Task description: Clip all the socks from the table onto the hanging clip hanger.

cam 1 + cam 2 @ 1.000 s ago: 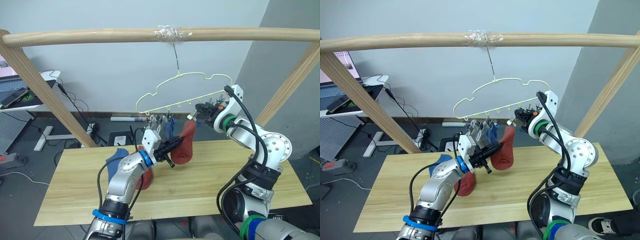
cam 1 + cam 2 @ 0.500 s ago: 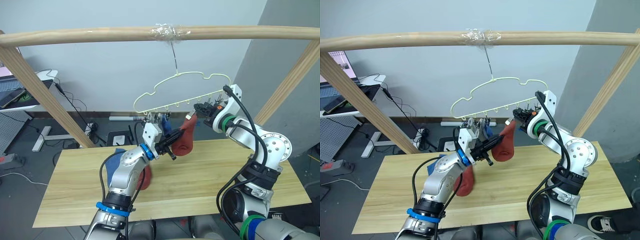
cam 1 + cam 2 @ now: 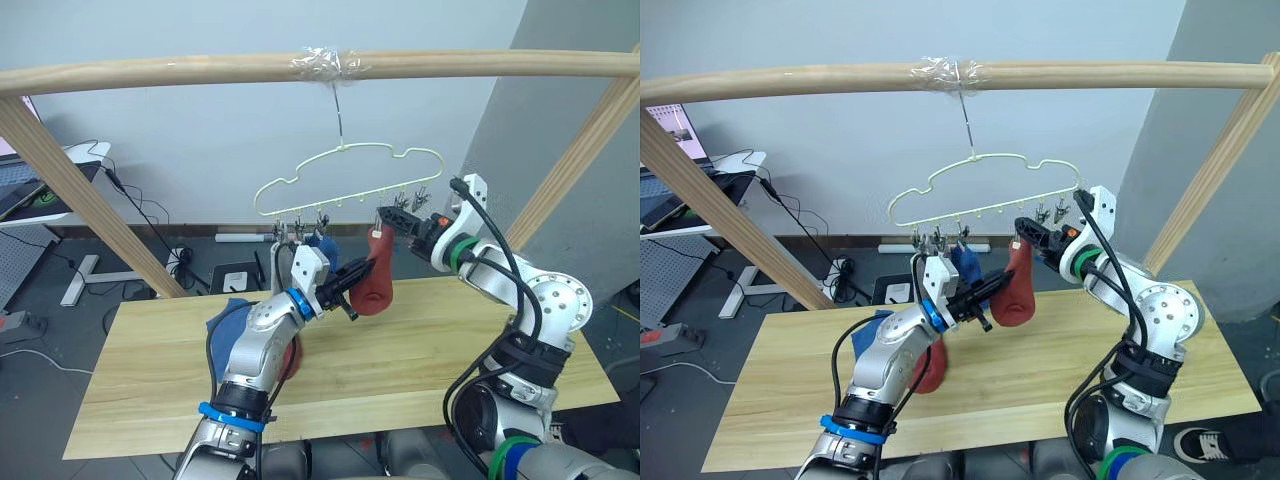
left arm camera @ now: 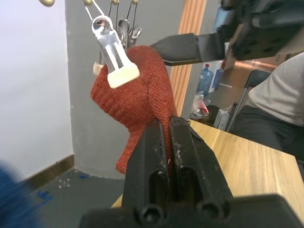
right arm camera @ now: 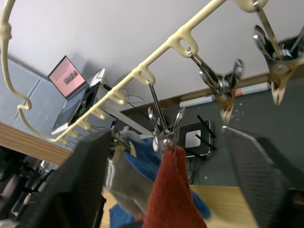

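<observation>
One rust-red sock (image 3: 376, 283) now hangs clipped; your left gripper (image 3: 347, 288) still pinches it, right gripper (image 3: 396, 217) spread, released.

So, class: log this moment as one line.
left gripper: shut on red sock | sock: clipped on hanger | right gripper: open

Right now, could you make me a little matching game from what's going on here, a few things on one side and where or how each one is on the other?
Things:
1. rust-red sock
2. left gripper
3. clip hanger
4. right gripper

States:
a. hooked on the wooden pole
b. open, up by the row of clips
c. hanging from a clip
d. shut on the sock's fabric

Pairs: 1-c, 2-d, 3-a, 4-b
</observation>
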### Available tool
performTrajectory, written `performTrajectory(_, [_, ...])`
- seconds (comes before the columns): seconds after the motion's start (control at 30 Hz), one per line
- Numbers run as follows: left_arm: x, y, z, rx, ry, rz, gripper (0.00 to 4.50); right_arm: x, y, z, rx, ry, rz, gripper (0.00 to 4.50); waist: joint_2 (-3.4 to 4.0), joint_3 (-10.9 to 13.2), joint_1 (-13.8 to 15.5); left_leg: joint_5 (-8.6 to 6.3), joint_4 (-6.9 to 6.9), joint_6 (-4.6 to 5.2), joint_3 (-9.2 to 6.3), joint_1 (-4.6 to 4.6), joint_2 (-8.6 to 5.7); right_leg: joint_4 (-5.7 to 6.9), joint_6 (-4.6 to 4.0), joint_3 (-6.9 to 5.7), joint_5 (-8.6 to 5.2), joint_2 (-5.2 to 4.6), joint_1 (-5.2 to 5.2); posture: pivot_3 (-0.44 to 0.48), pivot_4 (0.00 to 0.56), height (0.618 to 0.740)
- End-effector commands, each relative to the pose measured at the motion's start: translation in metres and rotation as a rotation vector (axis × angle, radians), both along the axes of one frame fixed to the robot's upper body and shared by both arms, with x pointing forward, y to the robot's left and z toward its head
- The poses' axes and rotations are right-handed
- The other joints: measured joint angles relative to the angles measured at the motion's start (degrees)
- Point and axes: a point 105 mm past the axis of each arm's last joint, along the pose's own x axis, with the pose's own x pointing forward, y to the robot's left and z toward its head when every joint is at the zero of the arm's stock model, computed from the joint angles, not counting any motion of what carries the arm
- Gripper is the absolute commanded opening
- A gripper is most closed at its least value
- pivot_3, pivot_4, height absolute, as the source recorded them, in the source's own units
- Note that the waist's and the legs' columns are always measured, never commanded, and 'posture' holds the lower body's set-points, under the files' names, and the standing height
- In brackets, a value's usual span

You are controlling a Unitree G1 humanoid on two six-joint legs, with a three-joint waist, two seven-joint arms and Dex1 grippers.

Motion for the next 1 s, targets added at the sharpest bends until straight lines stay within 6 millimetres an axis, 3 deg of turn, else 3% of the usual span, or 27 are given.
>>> performTrajectory(0.03, [0.005,-0.002,0.004,-0.036,0.058,-0.018,0.58,-0.015,-0.004,0.013,-0.078,-0.125,0.041,4.50,0.00,0.0,-0.1,0.00,0.00,0.00,0.01,0.00,0.00,0.00,0.01,0.01,0.00,0.00,0.00,-0.148,0.124,0.740])
performTrajectory(0.3, [0.003,0.009,-0.014,0.017,0.138,-0.026,2.93,-0.017,-0.015,0.005,-0.293,-0.281,-0.074,4.50,0.03,0.0,-1.4,0.00,0.01,-0.01,0.10,0.07,0.10,0.04,0.02,0.06,0.00,0.10,0.00,-0.162,0.130,0.740])
performTrajectory(0.47, [-0.012,0.043,-0.004,0.054,0.103,0.008,4.44,-0.016,0.002,-0.001,-0.427,-0.427,-0.090,4.50,0.09,0.1,-1.8,-0.01,-0.01,-0.02,0.18,0.14,0.36,0.04,0.02,0.13,0.01,0.33,-0.02,-0.141,0.122,0.740])
performTrajectory(0.53, [-0.022,0.054,0.002,0.080,0.080,0.010,4.48,-0.014,0.007,-0.005,-0.434,-0.459,-0.111,4.50,0.09,0.1,-1.8,-0.01,-0.02,-0.03,0.18,0.13,0.42,0.05,0.01,0.13,0.01,0.37,-0.07,-0.127,0.120,0.740])
performTrajectory(0.63, [-0.037,0.067,0.011,0.139,0.027,-0.010,4.50,-0.009,0.008,-0.011,-0.422,-0.477,-0.177,3.96,0.08,0.1,-1.4,-0.01,-0.01,-0.05,0.19,0.13,0.44,0.06,-0.03,0.15,0.04,0.38,-0.07,-0.107,0.118,0.740])
performTrajectory(0.7, [-0.044,0.075,0.023,0.140,-0.004,-0.005,4.50,-0.005,0.010,-0.016,-0.465,-0.502,-0.191,3.31,0.08,0.1,-1.1,-0.01,0.00,-0.05,0.22,0.13,0.43,0.05,-0.06,0.21,0.05,0.37,-0.06,-0.096,0.118,0.740])
performTrajectory(0.73, [-0.048,0.078,0.028,0.145,-0.018,-0.003,4.50,-0.004,0.010,-0.017,-0.468,-0.510,-0.201,3.31,0.04,0.1,-1.0,-0.01,0.00,-0.05,0.25,0.13,0.41,0.05,-0.07,0.27,0.06,0.37,-0.06,-0.096,0.118,0.740])
performTrajectory(0.77, [-0.050,0.080,0.032,0.148,-0.029,0.000,4.50,-0.002,0.009,-0.017,-0.463,-0.518,-0.216,3.31,0.01,0.2,-0.8,-0.01,0.01,-0.05,0.25,0.12,0.40,0.04,-0.08,0.29,0.06,0.37,-0.06,-0.083,0.116,0.740])
performTrajectory(0.87, [-0.057,0.082,0.042,0.136,-0.049,0.011,4.50,0.003,0.009,-0.016,-0.453,-0.532,-0.234,2.75,0.00,0.2,0.0,-0.02,0.01,-0.06,0.22,0.12,0.41,0.05,-0.10,0.28,0.08,0.38,-0.06,-0.077,0.119,0.740])
performTrajectory(0.93, [-0.061,0.081,0.046,0.123,-0.055,0.018,4.50,0.008,0.010,-0.017,-0.461,-0.535,-0.246,2.16,-0.01,0.2,0.2,-0.02,0.01,-0.06,0.23,0.13,0.41,0.04,-0.10,0.28,0.08,0.38,-0.06,-0.065,0.116,0.740])
performTrajectory(1.0, [-0.065,0.079,0.049,0.115,-0.064,0.023,4.50,0.014,0.009,-0.017,-0.464,-0.541,-0.267,2.16,-0.02,0.2,0.2,-0.02,0.01,-0.06,0.25,0.13,0.41,0.05,-0.11,0.30,0.08,0.38,-0.06,-0.063,0.117,0.740])
